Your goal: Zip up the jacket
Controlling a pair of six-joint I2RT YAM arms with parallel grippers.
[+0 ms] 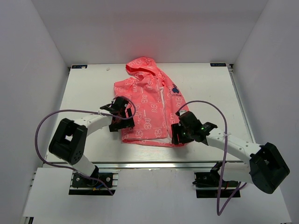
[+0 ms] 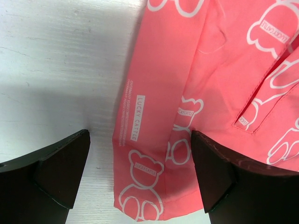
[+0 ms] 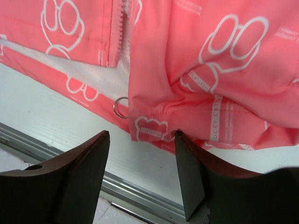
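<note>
The coral-pink jacket [image 1: 149, 105] with white bear prints lies flat in the middle of the table, hood to the back, dark blue logo [image 1: 175, 90] on its right chest. Its front is partly open at the hem. My left gripper [image 1: 125, 122] is open over the jacket's left side edge near the hem, one finger on bare table, the other over fabric. My right gripper [image 1: 176, 135] is open at the hem's right corner [image 3: 154, 127]. The zipper [image 3: 122, 28] and a small metal ring [image 3: 120, 107] lie just left of that corner. White lining shows in the gap.
The white table [image 1: 93, 88] ends at a metal rail [image 3: 70, 154] close to the jacket's hem. White walls enclose the back and sides. Purple cables loop off both arms.
</note>
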